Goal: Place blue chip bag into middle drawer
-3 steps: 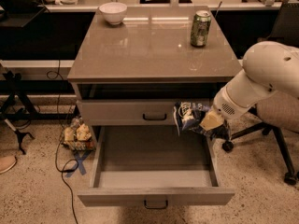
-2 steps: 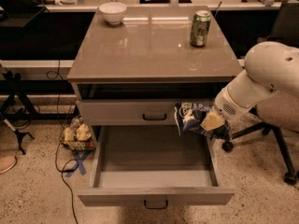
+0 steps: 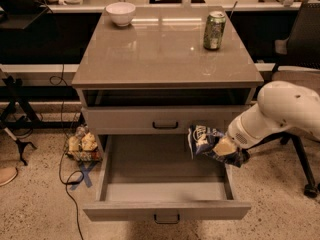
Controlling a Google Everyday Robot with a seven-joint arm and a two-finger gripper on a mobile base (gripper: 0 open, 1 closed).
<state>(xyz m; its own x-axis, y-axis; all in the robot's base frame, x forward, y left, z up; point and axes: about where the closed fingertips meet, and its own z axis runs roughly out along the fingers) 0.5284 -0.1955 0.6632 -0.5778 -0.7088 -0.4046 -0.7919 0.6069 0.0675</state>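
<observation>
Our gripper (image 3: 226, 147) grips the blue chip bag (image 3: 202, 139), which juts sideways from it over the open middle drawer (image 3: 160, 171); the drawer's floor lies below it.

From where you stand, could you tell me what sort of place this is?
Likely an office or lab workspace: a rolling office chair, desks behind, and cables on the floor. The gripper holds the blue chip bag above the open middle drawer, at right.
</observation>
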